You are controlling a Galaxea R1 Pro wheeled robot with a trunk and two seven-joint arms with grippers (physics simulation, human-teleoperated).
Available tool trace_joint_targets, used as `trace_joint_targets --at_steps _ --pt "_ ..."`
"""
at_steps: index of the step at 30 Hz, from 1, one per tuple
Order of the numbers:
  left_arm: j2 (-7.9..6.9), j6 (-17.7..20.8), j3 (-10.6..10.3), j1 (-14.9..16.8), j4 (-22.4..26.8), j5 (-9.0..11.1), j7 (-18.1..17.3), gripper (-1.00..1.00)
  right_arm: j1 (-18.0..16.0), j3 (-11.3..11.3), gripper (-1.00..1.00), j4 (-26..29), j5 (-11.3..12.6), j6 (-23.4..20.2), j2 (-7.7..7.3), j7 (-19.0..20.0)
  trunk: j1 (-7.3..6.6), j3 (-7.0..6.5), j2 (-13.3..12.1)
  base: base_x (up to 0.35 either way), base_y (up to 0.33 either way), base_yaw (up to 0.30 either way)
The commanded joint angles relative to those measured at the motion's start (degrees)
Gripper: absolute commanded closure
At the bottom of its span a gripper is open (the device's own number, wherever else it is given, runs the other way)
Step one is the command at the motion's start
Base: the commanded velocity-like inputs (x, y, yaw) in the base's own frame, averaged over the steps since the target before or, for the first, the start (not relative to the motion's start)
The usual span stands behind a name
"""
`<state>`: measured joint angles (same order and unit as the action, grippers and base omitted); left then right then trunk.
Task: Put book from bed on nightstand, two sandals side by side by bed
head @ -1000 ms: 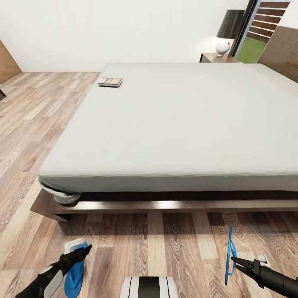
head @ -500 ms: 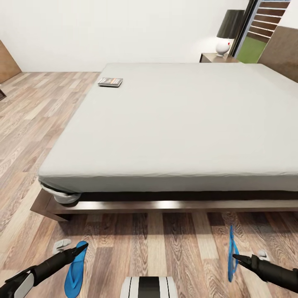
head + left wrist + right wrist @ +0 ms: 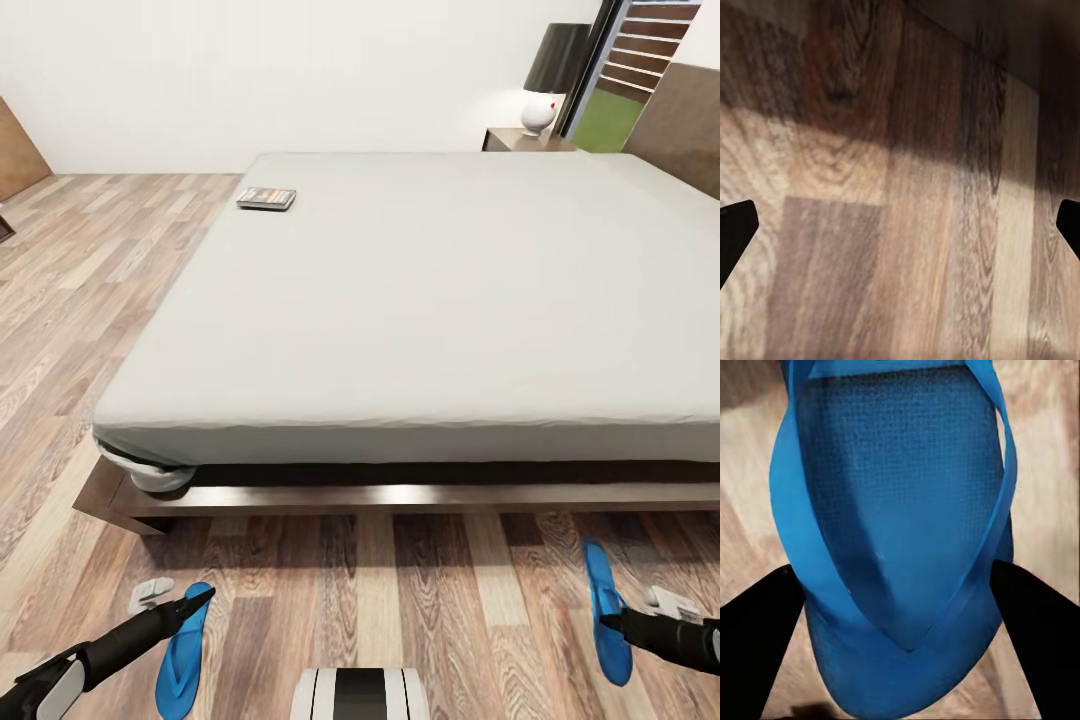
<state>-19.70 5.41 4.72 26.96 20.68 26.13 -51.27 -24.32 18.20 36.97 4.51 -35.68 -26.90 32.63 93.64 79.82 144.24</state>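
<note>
- Now: two blue sandals at bed (image 3: 420,300) foot, well apart. L sandal (image 3: 183,650) lies flat, long axis toward bed.
- L pincer (image 3: 203,598) open, empty, tips at sandal's heel end.
- R pincer (image 3: 606,622) closed on R sandal's sides, holding it.
- Book (image 3: 266,198) on bed's far left corner, beyond both arms; L nearer.

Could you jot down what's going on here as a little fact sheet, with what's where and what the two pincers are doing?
Bed: pale mattress on dark frame
Book: lying on the bed near its far left corner
Left sandal: flat on the floor, at the left pincer's tip
Left pincer: open
Right sandal: held in the right pincer
Right pincer: closed on the sides of that sandal
</note>
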Motion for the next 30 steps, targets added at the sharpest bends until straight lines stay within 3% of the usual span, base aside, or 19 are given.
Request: trace_joint_targets --at_steps 1,4,7,11,26,28,30 --pt "0.01 0.6 0.1 0.0 0.0 0.3 -0.2 -1.0 0.0 0.2 1.0 0.3 -2.5 -0.6 0.07 -3.8 -0.01 0.04 0.0 0.0 0.0 0.0" --pt "0.01 0.6 0.2 0.0 0.0 0.3 -0.2 -1.0 0.0 0.2 1.0 0.4 -6.5 0.9 0.21 -12.6 -0.01 0.04 0.0 0.0 0.0 0.0" --pt "0.01 0.6 0.2 0.0 0.0 0.3 -0.2 -1.0 0.0 0.2 1.0 0.3 -7.6 4.6 0.32 -16.0 -0.01 0.04 0.0 0.0 0.0 0.0" --pt "0.01 0.6 0.2 0.0 0.0 0.3 -0.2 -1.0 0.0 0.2 1.0 0.0 -8.0 6.6 0.35 -17.0 -0.01 0.04 0.0 0.0 0.0 0.0" --pt "0.01 0.6 0.2 0.0 0.0 0.3 -0.1 -1.0 0.0 0.2 1.0 -0.6 -8.0 7.3 0.62 -17.1 -0.01 0.04 0.0 0.0 0.014 0.0" --pt "0.01 0.6 0.2 0.0 0.0 0.3 -0.1 -1.0 0.0 0.2 1.0 -1.2 -8.1 7.3 2.2 -17.2 -0.01 0.04 0.0 0.0 0.092 0.0" --pt "0.0 0.6 0.2 0.0 0.0 0.3 -0.1 -1.0 0.0 0.2 1.0 -2.4 -8.2 7.4 4.76 -17.4 -0.01 0.04 0.0 0.0 0.098 0.0"
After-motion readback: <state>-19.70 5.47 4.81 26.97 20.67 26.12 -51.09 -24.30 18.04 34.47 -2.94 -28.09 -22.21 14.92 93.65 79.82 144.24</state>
